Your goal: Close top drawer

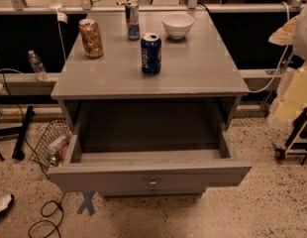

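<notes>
Top drawer: the top drawer (148,173) stands pulled far out of the grey cabinet toward the camera, its broad flat front lowest in the picture and its deep box open to view, with nothing showing inside.

Knob: one small round metal knob (152,183) sits at the middle of the front.

Pincer: the pincer (291,90) appears as a pale blurred shape at the right edge, well apart from the drawer and touching nothing. Whether it is wide or narrow I cannot tell.

Handling: judged from its look, the drawer is stiff wood, fairly heavy but sliding, and not fragile. The painted front may be a little slick.

Where to push: no grasp seems needed. A flat press on the front near the knob, at the centre, should drive it in straight, whereas a push near a corner could skew the box and jam it.

Surface: the cabinet's surface (203,73) carries things that a hard slam might topple.

Cans: three, all upright. These are a blue can (151,53) nearest the front edge, a gold can (91,37) to its left and a slim can (132,21) at the back.

Bowl: one white bowl (178,25), beside the slim can.

Bottle: one clear bottle (37,65) on the ledge to the left, away from the cabinet.
</notes>
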Motion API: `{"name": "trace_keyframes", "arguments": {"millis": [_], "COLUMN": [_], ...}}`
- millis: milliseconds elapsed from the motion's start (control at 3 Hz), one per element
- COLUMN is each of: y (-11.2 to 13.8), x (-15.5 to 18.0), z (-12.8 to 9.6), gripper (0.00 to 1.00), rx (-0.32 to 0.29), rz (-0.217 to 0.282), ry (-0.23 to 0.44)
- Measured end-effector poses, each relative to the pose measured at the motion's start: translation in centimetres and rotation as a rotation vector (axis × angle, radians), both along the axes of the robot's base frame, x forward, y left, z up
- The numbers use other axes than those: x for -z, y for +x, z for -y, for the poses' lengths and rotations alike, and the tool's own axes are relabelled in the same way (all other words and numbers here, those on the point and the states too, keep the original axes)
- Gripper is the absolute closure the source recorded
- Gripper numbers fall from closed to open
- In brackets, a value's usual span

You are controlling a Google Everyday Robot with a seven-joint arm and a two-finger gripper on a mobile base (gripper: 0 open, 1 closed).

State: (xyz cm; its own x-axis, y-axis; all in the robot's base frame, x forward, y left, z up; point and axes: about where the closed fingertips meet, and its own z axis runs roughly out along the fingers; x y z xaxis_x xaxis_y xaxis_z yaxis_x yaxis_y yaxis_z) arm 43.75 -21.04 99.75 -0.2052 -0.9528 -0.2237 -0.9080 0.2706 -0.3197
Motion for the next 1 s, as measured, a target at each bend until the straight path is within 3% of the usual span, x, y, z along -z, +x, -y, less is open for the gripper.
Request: {"name": "trace_keyframes", "arguments": {"millis": [667,1000], "y": [0.3,0.4], "x": [2.7,7.2], "z": [-0.1,0.6], "gripper": [0.00,0.00], "rx": [0.029,0.110], "rz": [-0.042,-0.112], "ry": [0.005,0.019]}}
